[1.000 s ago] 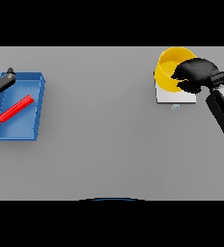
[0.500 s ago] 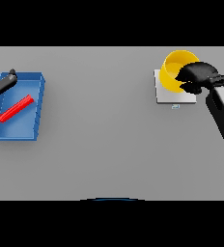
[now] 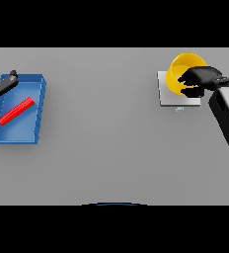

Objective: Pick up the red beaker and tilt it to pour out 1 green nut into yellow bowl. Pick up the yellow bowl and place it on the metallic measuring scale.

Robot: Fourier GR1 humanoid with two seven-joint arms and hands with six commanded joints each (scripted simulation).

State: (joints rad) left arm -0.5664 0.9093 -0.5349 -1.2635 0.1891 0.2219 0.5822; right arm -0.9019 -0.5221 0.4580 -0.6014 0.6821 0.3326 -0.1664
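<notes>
We see the yellow bowl (image 3: pixel 179 74) at far right of the worktop (image 3: pixel 106 148), round, open side up, sitting on the metallic measuring scale (image 3: pixel 168 96), a flat pale square plate w/ a small tab at its near edge. Bowl covers the scale's far part and overhangs its far edge. Bowl's right side is hidden, so we can't see any nut inside. The red beaker (image 3: pixel 16 111) lies on its side, slanted, inside a blue tray (image 3: pixel 22 136) at far left.

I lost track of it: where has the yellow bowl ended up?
In the head view, upper right: the yellow bowl sits on the metallic measuring scale, gripped by the right hand.
</notes>
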